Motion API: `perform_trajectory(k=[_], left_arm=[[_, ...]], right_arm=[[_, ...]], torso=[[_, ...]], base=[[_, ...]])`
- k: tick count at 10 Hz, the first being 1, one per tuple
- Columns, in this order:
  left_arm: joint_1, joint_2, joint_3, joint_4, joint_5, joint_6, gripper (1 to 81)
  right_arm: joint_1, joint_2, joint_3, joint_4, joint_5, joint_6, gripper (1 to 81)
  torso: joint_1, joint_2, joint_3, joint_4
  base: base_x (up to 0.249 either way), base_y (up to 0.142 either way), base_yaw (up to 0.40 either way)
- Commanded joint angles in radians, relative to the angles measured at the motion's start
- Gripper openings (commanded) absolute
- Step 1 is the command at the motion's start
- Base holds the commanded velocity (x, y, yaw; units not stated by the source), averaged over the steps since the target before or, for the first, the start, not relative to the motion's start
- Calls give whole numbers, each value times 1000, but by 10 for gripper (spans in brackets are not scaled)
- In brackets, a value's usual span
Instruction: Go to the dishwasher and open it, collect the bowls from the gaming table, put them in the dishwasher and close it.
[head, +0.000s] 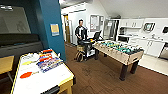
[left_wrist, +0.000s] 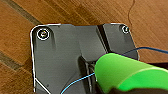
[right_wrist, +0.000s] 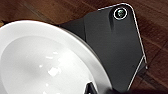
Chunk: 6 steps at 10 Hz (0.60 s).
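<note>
Brown wood floor (head: 100, 75) covers the room, with a kitchen at the far right, where the steel front of the dishwasher (head: 165, 51) is at the edge of the head view. The foosball table (head: 117, 51) stands in the middle, and a person (head: 80, 31) waits behind a cart (head: 87, 47) right beside its far left end. At the near left is the gaming table (head: 40, 80), a long white counter with a yellow edge; a flat red-orange marking is on it, beside coloured boxes (head: 48, 62).

The left wrist view adds what the head view does not give: a green bowl (left_wrist: 127, 75) sits close under the camera, above the floor, so I judge it is carried there for the dishwasher. Whether the fingers are clamped on it, I cannot tell. In the right wrist view a white bowl (right_wrist: 47, 62) is large under the camera, also over the floor, probably carried for the same reason; the state of those fingers I cannot tell either.
</note>
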Motion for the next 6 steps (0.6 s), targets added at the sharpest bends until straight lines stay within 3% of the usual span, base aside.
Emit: perform_trajectory(k=[1,6], left_arm=[[-48,-4,7,10,28,3,10],[-44,-7,7,12,25,4,10]], right_arm=[[42,28,28,-27,-16,-8,10],[38,26,27,-29,-16,-8,10]], torso=[[0,0,0,0],[0,0,0,0]], base=[[0,0,-400],[0,0,-400]])
